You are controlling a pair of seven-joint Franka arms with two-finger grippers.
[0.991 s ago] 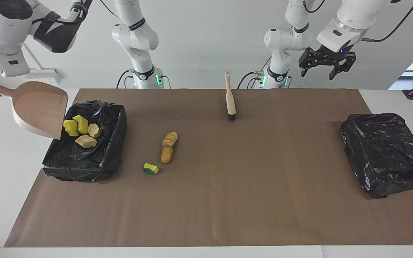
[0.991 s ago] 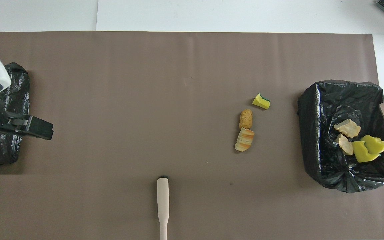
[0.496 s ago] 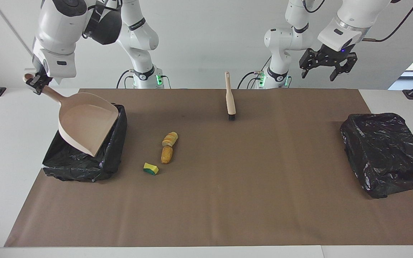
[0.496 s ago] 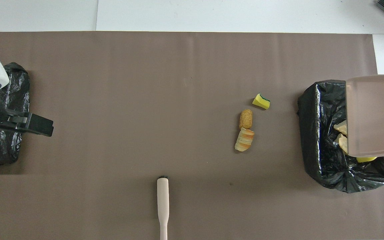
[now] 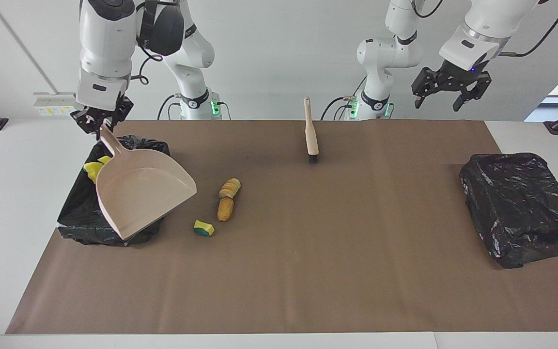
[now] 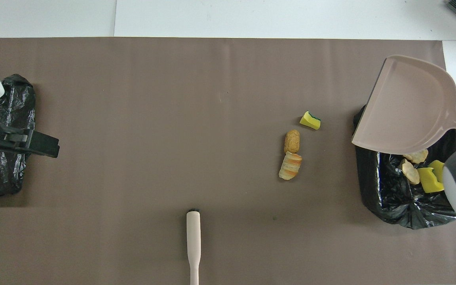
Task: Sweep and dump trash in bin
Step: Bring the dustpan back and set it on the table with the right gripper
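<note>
While the right tool (image 5: 99, 122) is clamped on the handle of the beige dustpan (image 5: 142, 193), the pan hangs tilted over the black-lined bin (image 5: 79, 213) at the right arm's end of the worktop (image 5: 308, 271), its handle running up toward the robots and its wide open mouth pointing down and away from them, toward the trash on the paper. Four bits already lie in the bin — two yellow sponge chunks (image 6: 430, 180) and two pale lumps (image 6: 409, 171) — partly covered by the pan in both views. Three bits lie on the brown paper beside the bin: a striped bread piece (image 5: 230, 187) and a golden-brown roll (image 5: 225, 209) touching end to end, their long axes running roughly toward and away from the robots, and the green-backed sponge chunk (image 5: 204, 228) just beside the roll, farther from the robots. The hand brush (image 5: 311, 133) lies well apart near the robots' edge, handle toward them, bristles pointing away. The left tool (image 5: 451, 89) waits in the air with its fingers apart, over the worktop near a second black bag (image 5: 521, 208).
</note>
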